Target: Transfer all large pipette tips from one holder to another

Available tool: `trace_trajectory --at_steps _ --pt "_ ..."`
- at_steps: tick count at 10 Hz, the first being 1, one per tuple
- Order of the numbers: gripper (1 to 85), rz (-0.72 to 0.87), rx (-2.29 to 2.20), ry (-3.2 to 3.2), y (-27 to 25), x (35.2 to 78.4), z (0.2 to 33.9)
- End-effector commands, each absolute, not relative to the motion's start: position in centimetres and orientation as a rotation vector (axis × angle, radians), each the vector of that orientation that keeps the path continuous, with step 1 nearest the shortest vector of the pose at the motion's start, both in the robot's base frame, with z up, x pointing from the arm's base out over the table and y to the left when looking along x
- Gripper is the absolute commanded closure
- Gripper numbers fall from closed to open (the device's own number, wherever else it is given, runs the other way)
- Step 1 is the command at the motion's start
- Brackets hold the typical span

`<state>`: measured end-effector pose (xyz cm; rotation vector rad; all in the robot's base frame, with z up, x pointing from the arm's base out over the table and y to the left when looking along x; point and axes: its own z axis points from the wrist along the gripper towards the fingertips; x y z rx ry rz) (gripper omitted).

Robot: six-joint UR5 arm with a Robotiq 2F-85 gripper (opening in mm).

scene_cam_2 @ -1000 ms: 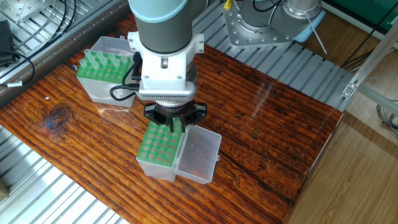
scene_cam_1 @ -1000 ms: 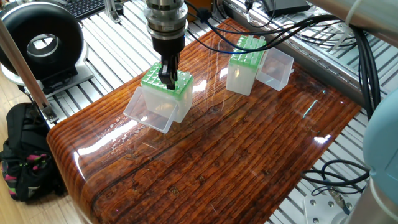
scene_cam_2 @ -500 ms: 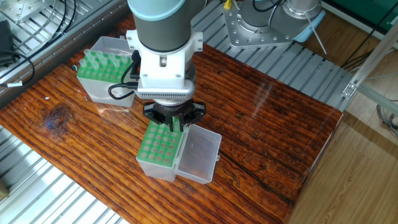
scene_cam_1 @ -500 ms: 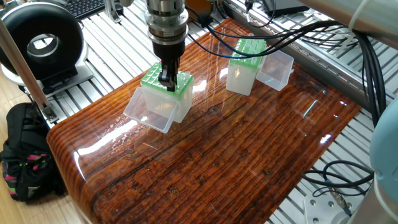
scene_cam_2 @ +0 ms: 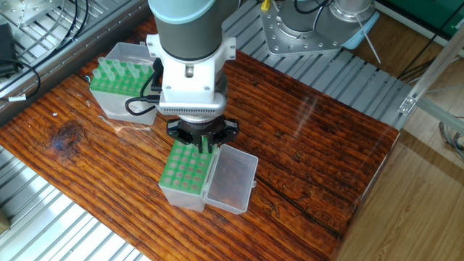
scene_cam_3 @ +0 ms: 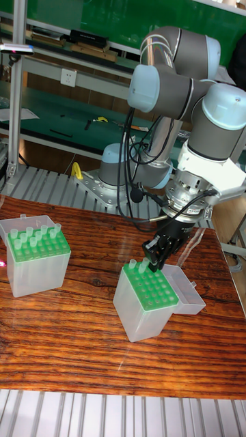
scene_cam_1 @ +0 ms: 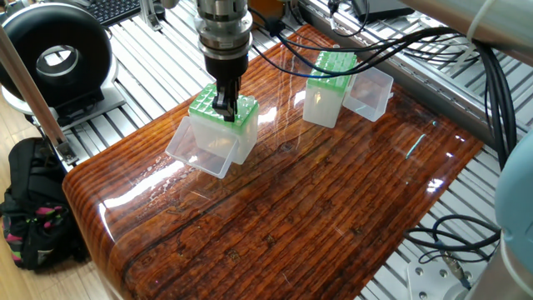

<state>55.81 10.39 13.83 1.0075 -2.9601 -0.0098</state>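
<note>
Tool [scene_cam_3: 156,256] low over the near box's [scene_cam_3: 147,300] green top, fingers close together around a tip [scene_cam_3: 144,265] at its back edge; grip itself too hidden to tell. Other tips [scene_cam_3: 133,265] upright beside it there. More tips [scene_cam_3: 31,239] upright in the far box [scene_cam_2: 119,88] across the bench [scene_cam_2: 304,152].

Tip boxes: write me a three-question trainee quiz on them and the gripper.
1. True or false: the gripper is above the sparser box.
2. The sparser box's lid is: A shut, B open, C missing.
3. Fill in: the fuller box has a ___ top.
Key: 1 true; 2 B; 3 green.
</note>
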Motion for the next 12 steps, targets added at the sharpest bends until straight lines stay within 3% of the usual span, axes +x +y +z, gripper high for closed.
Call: trace_trajectory --at_steps 1,12 --pt "70.3 -0.034 0.969 -2.968 10.7 55.6 14.1" --pt "71.0 -0.075 0.963 -2.924 10.9 56.6 19.5"
